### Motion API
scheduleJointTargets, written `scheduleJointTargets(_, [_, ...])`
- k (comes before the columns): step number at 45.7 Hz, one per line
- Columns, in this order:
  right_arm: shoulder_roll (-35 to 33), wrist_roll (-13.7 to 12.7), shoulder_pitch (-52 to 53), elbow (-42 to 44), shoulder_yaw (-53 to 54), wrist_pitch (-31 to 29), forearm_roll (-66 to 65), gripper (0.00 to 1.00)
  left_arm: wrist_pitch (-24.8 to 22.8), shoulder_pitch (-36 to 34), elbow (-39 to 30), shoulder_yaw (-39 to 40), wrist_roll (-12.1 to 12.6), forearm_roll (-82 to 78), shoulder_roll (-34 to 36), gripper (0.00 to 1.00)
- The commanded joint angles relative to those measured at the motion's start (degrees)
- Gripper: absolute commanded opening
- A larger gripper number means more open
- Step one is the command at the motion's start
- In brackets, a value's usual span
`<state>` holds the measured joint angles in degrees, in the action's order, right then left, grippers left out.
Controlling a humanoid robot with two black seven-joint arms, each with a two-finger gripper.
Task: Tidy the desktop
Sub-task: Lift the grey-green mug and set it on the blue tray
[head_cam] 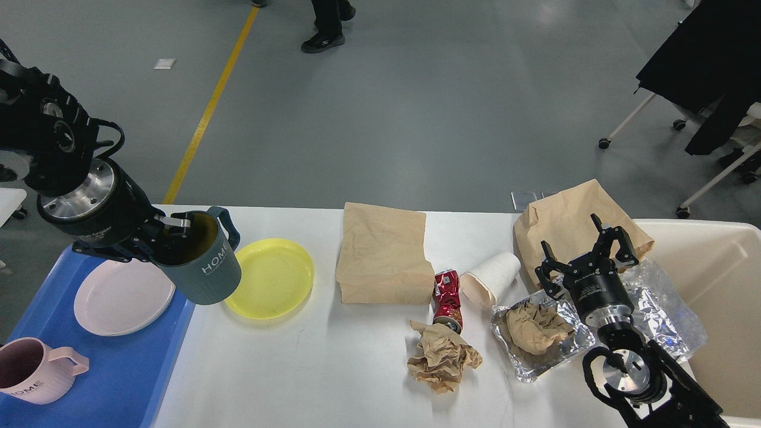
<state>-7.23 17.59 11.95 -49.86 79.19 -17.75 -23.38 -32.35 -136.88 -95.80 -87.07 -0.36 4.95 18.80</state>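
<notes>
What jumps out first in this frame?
The left gripper holds a dark teal mug by its rim, above the blue tray's edge beside a yellow plate. On the right, trash litters the desktop: paper bags, a crushed red can, foil.

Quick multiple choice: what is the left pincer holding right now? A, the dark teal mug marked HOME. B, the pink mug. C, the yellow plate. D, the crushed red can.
A: the left pincer grips the rim of the dark teal HOME mug, lifted over the edge of the blue tray; the yellow plate, pink mug and crushed red can all lie untouched.
</notes>
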Motion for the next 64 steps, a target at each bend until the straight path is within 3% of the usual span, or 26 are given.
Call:
scheduleJointTargets(1, [0.0, 0.0, 0.0, -0.1, 0.0, 0.0, 0.0, 1.0, 0.4, 0.5, 0.3, -0.9, -0.5, -3.3, 1.1, 0.0])
scheduleJointTargets(8, [0.0, 0.0, 0.0, -0.1, 0.0, 0.0, 0.0, 1.0, 3.0, 6.8, 2.2, -1.8, -5.2, -12.2, 9.0, 0.0])
scheduleJointTargets(18, [0.0, 0.0, 0.0, -0.1, 0.0, 0.0, 0.0, 1.0, 9.7, 21.1, 9.0, 0.1, -5.5, -24.5, 24.4, 0.0])
scheduleJointTargets(28, [0.0, 0.0, 0.0, -0.1, 0.0, 0.0, 0.0, 1.0, 12.7, 40.7, 18.4, 12.3, -5.5, -33.4, 34.1, 0.0])
scheduleJointTargets(35, [0.0, 0.0, 0.0, -0.1, 0.0, 0.0, 0.0, 1.0, 13.2, 52.8, 23.4, 22.4, -5.5, -36.7, 35.3, 0.0])
scheduleJointTargets(41, [0.0, 0.0, 0.0, -0.1, 0.0, 0.0, 0.0, 1.0, 13.4, 59.0, 26.4, 26.8, -5.4, -37.2, 35.0, 0.0])
scheduleJointTargets(64, [0.0, 0.0, 0.0, 0.0, 0.0, 0.0, 0.0, 1.0, 15.9, 64.2, 28.8, 28.7, -4.9, -37.2, 32.5, 0.02])
